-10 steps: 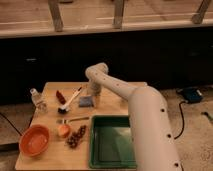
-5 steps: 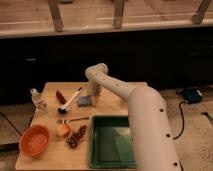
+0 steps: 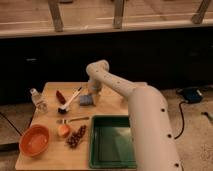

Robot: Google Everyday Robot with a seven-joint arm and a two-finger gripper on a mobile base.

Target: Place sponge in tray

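Observation:
The sponge (image 3: 85, 100) is a small blue-grey pad lying flat on the wooden table, just behind the tray. My gripper (image 3: 93, 95) hangs straight down from the white arm's wrist, right at the sponge's right edge and low over the table. The arm partly hides where the two meet. The tray (image 3: 95, 145) is a large dark green rectangle with a raised rim at the table's front, below the sponge, and nothing shows inside it.
A white-handled dish brush (image 3: 71, 100) lies left of the sponge, with a red item (image 3: 60, 95) and a small clear bottle (image 3: 37, 99) further left. A fork (image 3: 73, 120), an orange fruit (image 3: 63, 130), grapes (image 3: 76, 138) and an orange bowl (image 3: 34, 140) sit front left.

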